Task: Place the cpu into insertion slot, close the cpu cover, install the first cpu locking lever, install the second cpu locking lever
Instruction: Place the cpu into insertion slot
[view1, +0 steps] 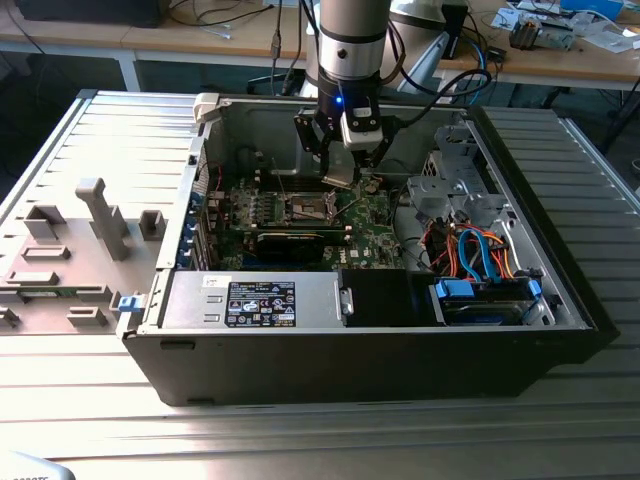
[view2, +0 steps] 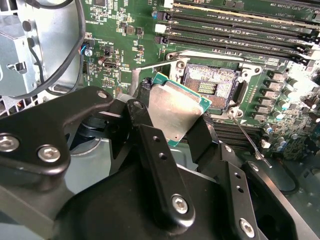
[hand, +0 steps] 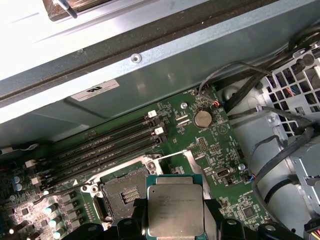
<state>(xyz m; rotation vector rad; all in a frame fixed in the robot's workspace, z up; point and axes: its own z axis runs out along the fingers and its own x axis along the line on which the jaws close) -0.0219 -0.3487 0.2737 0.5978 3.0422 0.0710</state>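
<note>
**A:** Risks from here, quick?

**B:** L to R in the exterior view. The insertion slot (view1: 308, 207), a small square socket w/ dark centre and silver metal rim on the green circuit board (view1: 372, 222), lies open and bare. Just to its right the cpu (view1: 340, 179), a small flat square silvery-grey chip, hangs above the board, not over the slot. My worry is that it comes down off-centre or rotated, an edge lands on the rim, and the contacts bend. That's my judgement only. I can't confirm the chip's orientation vs the slot.

**A:** Anything else close by?

**B:** The cpu cover (hand: 194, 162), a thin silver metal frame, stands raised at the slot's edge, right beside the chip in the first wrist view. A corner could clip it. In the second wrist view a thin steel wire lever (view2: 246, 137) runs beside the slot, so same hazard there. Further right, the orange and blue cables (view1: 480, 245) are well apart, no issue.

**A:** Jaws?

**B:** The black two-finger gripper (view1: 343, 176) is pinched on the cpu. Its fingers (view2: 156, 150) press opposite edges, so the gap is only as wide as the chip. The grip is on the edges alone, so a bump may slide it. Nothing else touches the gripper afaict.
</note>
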